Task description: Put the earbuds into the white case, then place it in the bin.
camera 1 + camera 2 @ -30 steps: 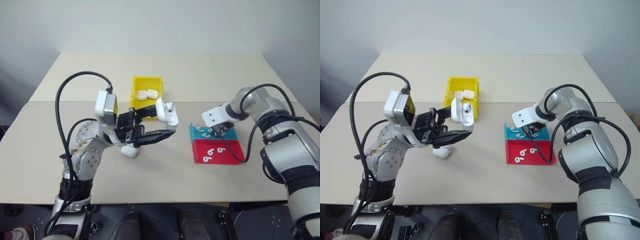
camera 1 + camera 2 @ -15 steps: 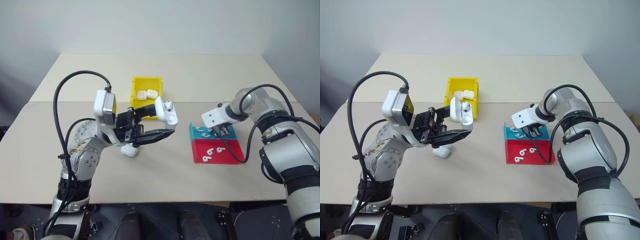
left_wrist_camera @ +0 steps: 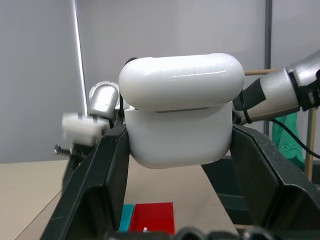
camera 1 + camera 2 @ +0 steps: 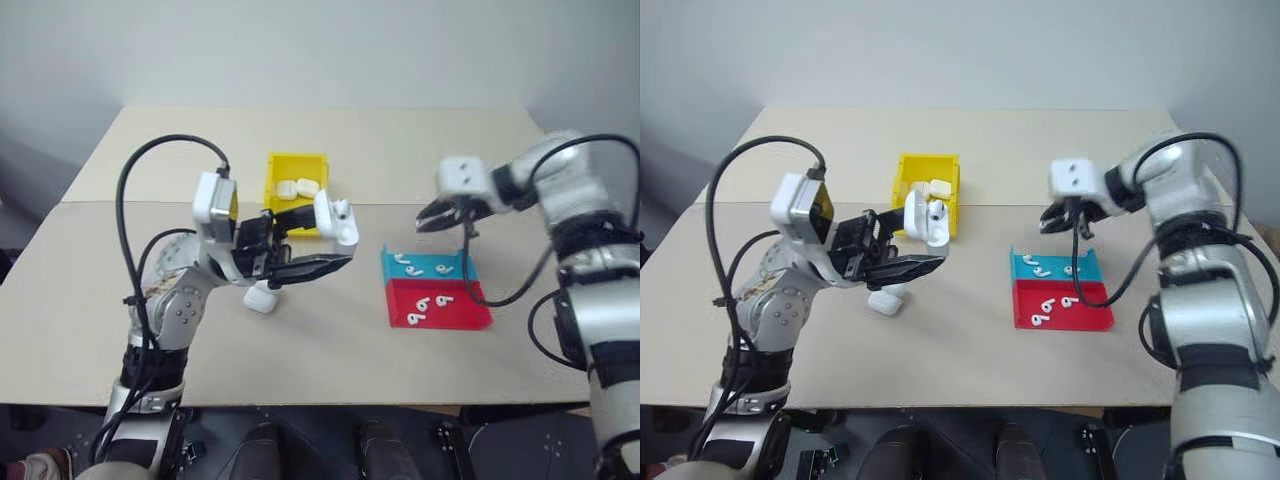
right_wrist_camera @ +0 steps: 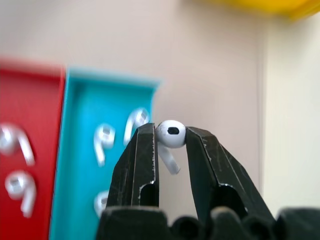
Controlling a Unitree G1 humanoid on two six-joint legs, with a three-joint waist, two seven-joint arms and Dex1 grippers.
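Note:
My left gripper is held above the table's middle left, shut on the white case. The case's lid stands open, and one earbud sits in it. In the left wrist view the case is clamped between both black fingers. My right gripper hovers above the teal tray, shut on a single earbud pinched at its fingertips. The yellow bin stands behind the left gripper with two white cases inside.
Several loose earbuds lie in the teal tray and in the red tray just in front of it. Another white case lies on the table under my left gripper. A seam crosses the beige table.
My right gripper closed on an earbud in the teal tray and rose with it, turning as it lifted. The left gripper and its case stayed put.

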